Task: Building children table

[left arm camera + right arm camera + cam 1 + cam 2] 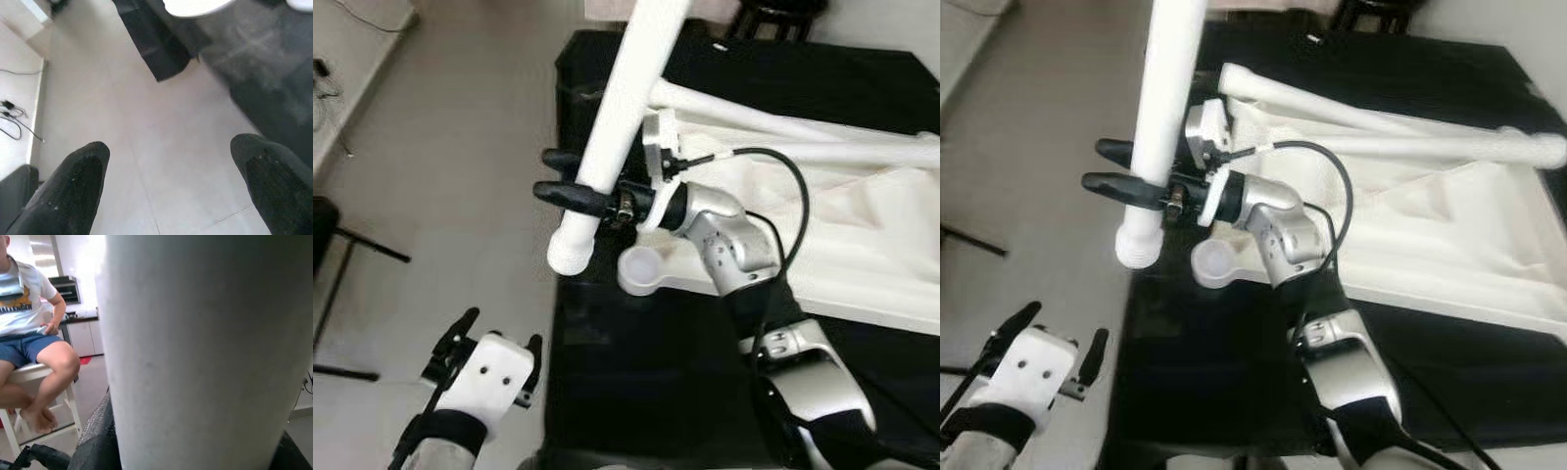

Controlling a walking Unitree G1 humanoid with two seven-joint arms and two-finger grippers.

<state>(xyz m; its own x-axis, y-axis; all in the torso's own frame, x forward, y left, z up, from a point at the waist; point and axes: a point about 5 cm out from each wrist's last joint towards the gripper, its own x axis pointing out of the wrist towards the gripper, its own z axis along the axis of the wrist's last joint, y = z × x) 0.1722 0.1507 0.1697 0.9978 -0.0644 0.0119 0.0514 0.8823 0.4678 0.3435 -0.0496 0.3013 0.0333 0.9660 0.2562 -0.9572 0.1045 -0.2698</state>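
Note:
My right gripper [558,181] is shut on a white round table leg [623,108], holding it tilted over the left edge of the black cloth, threaded end [571,257] pointing down. The leg looms close in the right wrist view [205,347]. The white tabletop [862,245] lies upside down on the cloth, with a round corner socket [642,269] just right of the leg's lower end. Two more white legs [1381,132] rest across the tabletop. My left gripper [494,343] hangs open low at the left over bare floor, its fingers [73,191] wide apart.
A black cloth [636,382] covers a table under the parts. Pale tile floor [460,176] spreads to the left. A dark stand [342,255] sits at the far left. A person sits on a white stool [34,357] in the right wrist view.

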